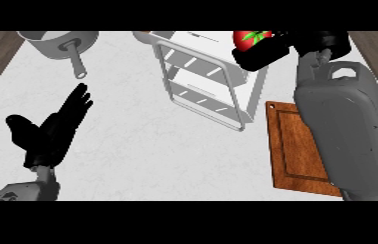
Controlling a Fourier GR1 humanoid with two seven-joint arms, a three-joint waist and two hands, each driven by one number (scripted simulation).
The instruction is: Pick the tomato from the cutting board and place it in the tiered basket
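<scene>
Grey and bulky, the right forearm (336, 133) rises over the wooden cutting board (291, 148), which lies just right of the tiered basket (203, 78). Its right hand (269, 52) curls its fingers round the tomato (251, 38), above the basket's upper right corner. Well left of the basket, the left hand (52, 130) rests over the worktop (148, 143), fingers straight. A saucepan (60, 42) stands left of the basket.

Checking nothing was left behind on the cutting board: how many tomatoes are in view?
1. The tomato is held in the right hand, up above the tiered basket, near the top edge. None shows on the cutting board, though the right forearm covers part of it.
</scene>
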